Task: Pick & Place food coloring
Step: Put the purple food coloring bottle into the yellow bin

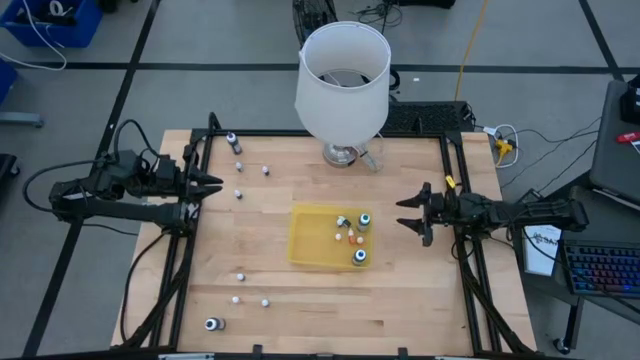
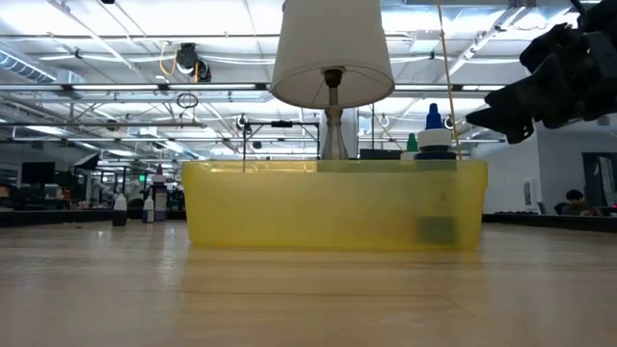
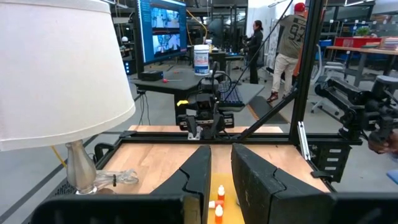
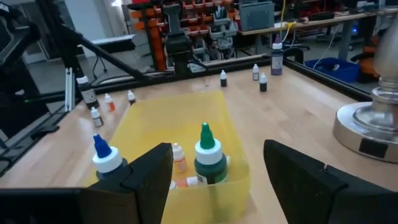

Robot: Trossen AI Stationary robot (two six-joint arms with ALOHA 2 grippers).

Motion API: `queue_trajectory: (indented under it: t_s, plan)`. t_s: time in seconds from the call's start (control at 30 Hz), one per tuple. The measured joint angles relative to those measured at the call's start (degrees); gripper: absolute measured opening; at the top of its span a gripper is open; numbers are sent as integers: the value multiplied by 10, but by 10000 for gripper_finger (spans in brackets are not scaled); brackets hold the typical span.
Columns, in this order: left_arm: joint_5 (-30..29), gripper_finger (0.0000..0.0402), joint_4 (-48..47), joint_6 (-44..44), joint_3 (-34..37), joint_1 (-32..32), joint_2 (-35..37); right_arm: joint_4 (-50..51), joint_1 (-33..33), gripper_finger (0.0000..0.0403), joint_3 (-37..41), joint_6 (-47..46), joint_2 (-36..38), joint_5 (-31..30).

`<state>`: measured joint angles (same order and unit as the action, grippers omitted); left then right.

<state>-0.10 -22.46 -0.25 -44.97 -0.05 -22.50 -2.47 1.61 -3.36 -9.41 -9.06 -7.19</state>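
Note:
A yellow tray (image 1: 305, 245) lies at the table's middle and holds several food coloring bottles, among them two dark ones with white-teal tops (image 1: 365, 219) (image 1: 359, 257) and small whitish ones (image 1: 354, 239). In the right wrist view a green-capped bottle (image 4: 207, 163) and a blue-capped bottle (image 4: 106, 158) stand in the tray. More small bottles stand loose on the wood at the far left (image 1: 233, 143) and the near left (image 1: 212, 323). My left gripper (image 1: 215, 185) (image 3: 222, 152) hovers at the left edge, open by a narrow gap. My right gripper (image 1: 408, 213) (image 4: 217, 148) is partly open, right of the tray.
A lamp with a big white shade (image 1: 342, 80) stands on its metal foot (image 1: 342, 153) at the table's far middle. Black frame rails (image 1: 455, 180) run along the table's sides. People stand in the room beyond the table (image 3: 292, 43). Bare wood lies near the front edge.

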Motion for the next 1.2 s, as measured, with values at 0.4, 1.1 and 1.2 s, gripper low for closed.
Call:
queue_trajectory:
  t_s: [0.4, 1.1, 1.2]
  plan:
    - [0, 67, 0, 0, 0, 0, 0, 2, 0, 237, 1, -19, -2, -1]
    - [-79, 67, 34, 1, 0, 0, -35, 2, 0, 237, 2, -18, -2, -2]
    - [-169, 67, 33, 35, 0, 0, -48, 2, 0, 238, 2, -18, -2, -2]
